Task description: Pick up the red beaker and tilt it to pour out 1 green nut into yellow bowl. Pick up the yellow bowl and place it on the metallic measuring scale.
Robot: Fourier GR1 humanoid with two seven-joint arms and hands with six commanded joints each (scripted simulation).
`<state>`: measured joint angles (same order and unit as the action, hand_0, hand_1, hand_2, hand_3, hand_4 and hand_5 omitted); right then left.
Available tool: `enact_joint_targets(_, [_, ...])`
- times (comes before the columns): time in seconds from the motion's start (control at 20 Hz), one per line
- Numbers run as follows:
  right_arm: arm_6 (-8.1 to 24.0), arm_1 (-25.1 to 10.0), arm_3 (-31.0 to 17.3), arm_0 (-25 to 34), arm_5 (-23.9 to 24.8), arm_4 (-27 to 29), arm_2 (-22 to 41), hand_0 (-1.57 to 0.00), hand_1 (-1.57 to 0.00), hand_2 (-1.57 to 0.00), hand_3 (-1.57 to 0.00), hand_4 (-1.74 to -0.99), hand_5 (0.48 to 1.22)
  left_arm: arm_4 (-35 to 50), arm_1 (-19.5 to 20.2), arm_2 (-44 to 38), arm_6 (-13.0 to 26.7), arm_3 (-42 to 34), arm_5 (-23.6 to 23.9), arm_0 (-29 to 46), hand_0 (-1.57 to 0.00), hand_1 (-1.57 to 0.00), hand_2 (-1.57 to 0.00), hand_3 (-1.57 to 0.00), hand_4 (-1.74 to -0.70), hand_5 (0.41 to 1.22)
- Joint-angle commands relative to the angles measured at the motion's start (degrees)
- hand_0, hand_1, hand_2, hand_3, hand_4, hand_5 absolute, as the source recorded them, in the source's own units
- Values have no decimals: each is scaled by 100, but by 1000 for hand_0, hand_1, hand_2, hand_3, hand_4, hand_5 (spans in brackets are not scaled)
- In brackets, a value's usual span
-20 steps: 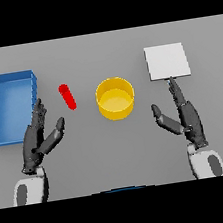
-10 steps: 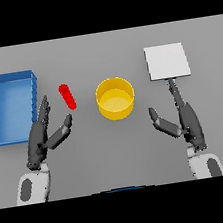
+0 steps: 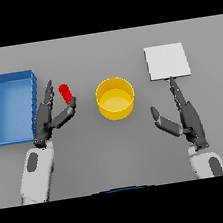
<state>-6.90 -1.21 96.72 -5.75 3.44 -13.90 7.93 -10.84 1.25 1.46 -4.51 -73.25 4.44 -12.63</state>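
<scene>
The red beaker [image 3: 66, 94] is not yet picked up. It stands at nine o'clock of the yellow bowl [image 3: 115, 98]. The open left hand [image 3: 48, 119] is spread just beside it, thumb almost touching. Next, the fingers must be closed around it. The right hand [image 3: 185, 117] is held open too.

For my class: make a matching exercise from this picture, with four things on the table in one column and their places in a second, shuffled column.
Things:
1. red beaker
2. yellow bowl
3. blue tray
4. metallic measuring scale

Places:
A. far left
B. by the left hand
C. just beyond the right hand
D. centre of the table

Pairs: 1-B, 2-D, 3-A, 4-C
</scene>
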Motion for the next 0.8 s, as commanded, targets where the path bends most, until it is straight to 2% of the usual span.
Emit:
enact_joint_targets(0.0, [1, 16, 0, -22, -16, -14, 34, 1, 1, 1, 1, -1233, 666, 39, -20, -51, -106, 150, 3, -76, 1, 1, 1, 1, -1175, 635])
enact_joint_targets(0.05, [-20, -8, 75, -47, -21, -13, 31, 1, 1, 1, 1, -1239, 668, 61, 9, -134, -196, 431, 3, -263, 1, 1, 1, 1, -1180, 635])
enact_joint_targets(0.15, [140, 0, 54, 35, -13, 5, 5, 1, 1, 1, 1, -1247, 672, 5, -42, -158, -316, 775, 72, -490, 1, 1, 1, 1, -1194, 631])
enact_joint_targets(0.25, [44, -15, 92, -39, -8, -18, 17, 1, 1, 1, 1, -1247, 675, -134, -82, -158, -481, 1070, 236, -688, 1, 1, 1, 1, -1221, 643])
enact_joint_targets(0.45, [85, -3, 4, -22, -72, 52, 5, 1, 1, 1, 1, -1264, 690, -231, -125, -227, -697, 1619, 397, -1145, 1, 1, 1, 1, -1256, 664])
enact_joint_targets(0.55, [-34, -26, 84, -134, -85, 34, 31, 1, 1, 1, 1, -1266, 692, -235, -101, -290, -738, 1899, 413, -1410, 1, 1, 1, 1, -1260, 676])
enact_joint_targets(0.65, [29, 9, 108, -113, -33, 30, 14, 1, 1, 1, 1, -1261, 690, -275, -112, -317, -729, 2089, 490, -1615, 1, 1, 1, 1, -1259, 684])
enact_joint_targets(0.75, [13, -26, 146, -108, -22, -14, 24, 1, 1, 1, 1, -1259, 691, -253, -144, -397, -961, 2269, 584, -1655, 1, -24, -41, 1, -1297, 715])
